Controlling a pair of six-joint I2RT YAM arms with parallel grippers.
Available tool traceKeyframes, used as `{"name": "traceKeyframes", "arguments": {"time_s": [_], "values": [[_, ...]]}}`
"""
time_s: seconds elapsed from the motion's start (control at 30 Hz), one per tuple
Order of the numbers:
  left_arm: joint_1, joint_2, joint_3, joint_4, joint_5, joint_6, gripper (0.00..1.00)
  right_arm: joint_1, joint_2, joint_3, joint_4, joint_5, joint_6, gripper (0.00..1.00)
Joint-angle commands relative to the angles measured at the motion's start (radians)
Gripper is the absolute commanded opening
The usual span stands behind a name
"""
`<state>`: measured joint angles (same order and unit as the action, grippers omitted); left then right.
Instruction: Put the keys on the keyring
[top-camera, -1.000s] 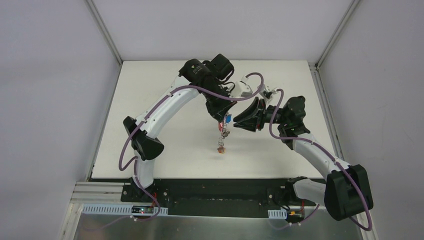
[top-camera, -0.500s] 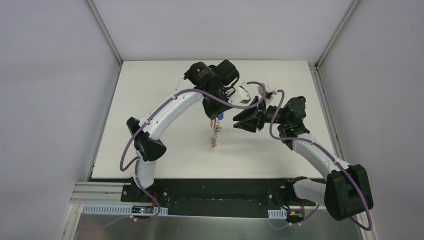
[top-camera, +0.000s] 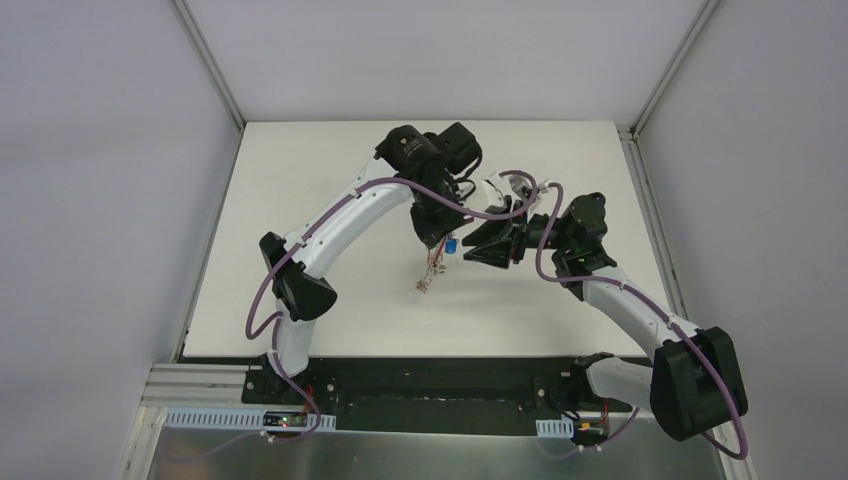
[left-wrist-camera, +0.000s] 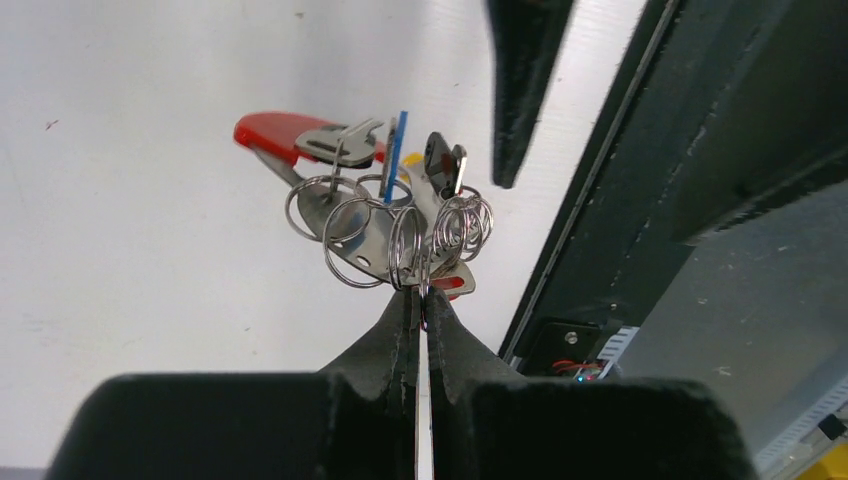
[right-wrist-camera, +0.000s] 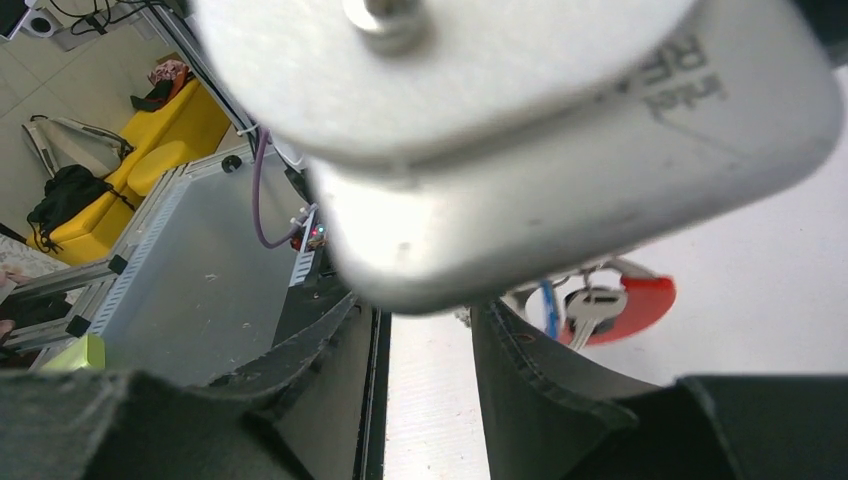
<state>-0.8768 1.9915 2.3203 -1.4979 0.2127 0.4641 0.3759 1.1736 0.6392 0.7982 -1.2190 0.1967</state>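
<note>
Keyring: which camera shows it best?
Left wrist: the keyring hangs close and sharp from the shut left gripper, rings distinct. Top view shows a tiny dangling cluster; right wrist only a partly hidden red sliver.

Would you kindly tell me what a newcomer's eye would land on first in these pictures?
First comes the keyring, a tangle of grey metal rings with a red band, hanging over the middle of the white table from the shut left claw. Next is the right claw, open and close beside it on the right. A big blurred silver housing fills much of the upper part of the right wrist view.
</note>
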Motion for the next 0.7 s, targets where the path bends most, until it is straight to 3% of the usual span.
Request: {"name": "traceKeyframes", "arguments": {"time_s": [0.0, 0.27, 0.67], "values": [[-0.005, -0.035, 0.026, -0.008, 0.162, 0.022, 0.0, 0.009, -0.011, -0.005, 0.026, -0.034, -0.025, 0.44], [0.001, -0.032, 0.018, -0.002, 0.313, 0.006, 0.0, 0.014, -0.013, -0.005, 0.033, -0.038, -0.022, 0.44], [0.03, -0.02, 0.018, 0.022, 0.369, -0.042, 0.0, 0.02, -0.01, 0.003, 0.028, -0.061, -0.016, 0.38]]}}
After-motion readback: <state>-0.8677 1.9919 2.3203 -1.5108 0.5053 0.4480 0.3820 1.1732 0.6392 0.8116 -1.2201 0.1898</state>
